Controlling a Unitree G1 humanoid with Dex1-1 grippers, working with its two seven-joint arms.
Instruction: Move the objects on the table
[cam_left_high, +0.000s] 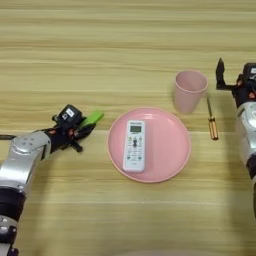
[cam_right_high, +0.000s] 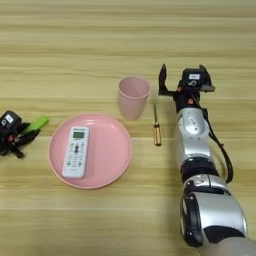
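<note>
A pale pink cup (cam_left_high: 190, 90) stands upright on the table (cam_left_high: 125, 45), just behind the right rim of a pink plate. My right gripper (cam_right_high: 182, 70) hovers to the right of the cup, fingers spread wide open with nothing between them. On the left, my left gripper (cam_left_high: 85, 127) is shut on a small bright green block (cam_left_high: 93, 118). The block's far end sticks out up and to the right, toward the plate's left edge.
A pink plate (cam_left_high: 170, 155) lies at the centre with a white remote control (cam_left_high: 134, 146) on it. An orange-handled screwdriver (cam_right_high: 156, 130) lies on the wood between the cup and my right arm.
</note>
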